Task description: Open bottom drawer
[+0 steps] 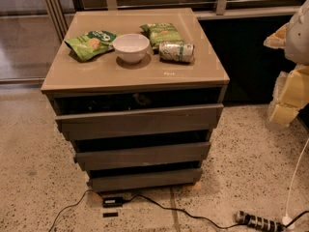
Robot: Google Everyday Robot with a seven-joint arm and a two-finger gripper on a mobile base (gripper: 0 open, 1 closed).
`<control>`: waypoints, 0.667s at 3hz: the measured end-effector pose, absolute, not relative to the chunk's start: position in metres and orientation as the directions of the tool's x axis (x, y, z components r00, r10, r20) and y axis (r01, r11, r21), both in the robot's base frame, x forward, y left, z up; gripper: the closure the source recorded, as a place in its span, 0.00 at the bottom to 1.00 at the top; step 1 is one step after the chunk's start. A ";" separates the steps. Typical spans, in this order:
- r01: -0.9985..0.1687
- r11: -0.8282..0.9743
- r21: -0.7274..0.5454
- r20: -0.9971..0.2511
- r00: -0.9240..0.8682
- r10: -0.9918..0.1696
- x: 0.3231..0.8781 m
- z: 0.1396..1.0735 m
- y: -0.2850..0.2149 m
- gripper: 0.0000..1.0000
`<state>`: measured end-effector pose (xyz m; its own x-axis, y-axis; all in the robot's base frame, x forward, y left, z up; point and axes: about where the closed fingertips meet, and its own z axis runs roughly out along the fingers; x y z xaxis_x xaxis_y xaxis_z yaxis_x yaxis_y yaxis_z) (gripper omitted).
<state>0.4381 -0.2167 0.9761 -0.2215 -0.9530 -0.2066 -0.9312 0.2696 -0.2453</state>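
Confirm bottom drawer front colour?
Grey-brown bottom drawer, best in the camera view; gripper sits at right edge.

The robot's arm (301, 30) is poking in at the right edge, looking white and round at the top. The pale yellow gripper (288, 94) is hanging just under it, up in the air and partly cut off by the edge

My gripper (289, 95) hangs at the far right, apart from the cabinet (212, 76); on its top a bowl (131, 47) sits between a bag (91, 43) on the left and a can (176, 52) on the right; the bottom drawer (145, 180) lies lowest; a cable (159, 204) runs on the floor before it.
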 end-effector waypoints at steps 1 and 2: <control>-0.931 0.270 -0.245 -0.207 -0.222 -0.953 0.438 0.976 -0.217 0.00; -0.934 0.292 -0.207 -0.234 -0.243 -0.941 0.433 0.962 -0.212 0.00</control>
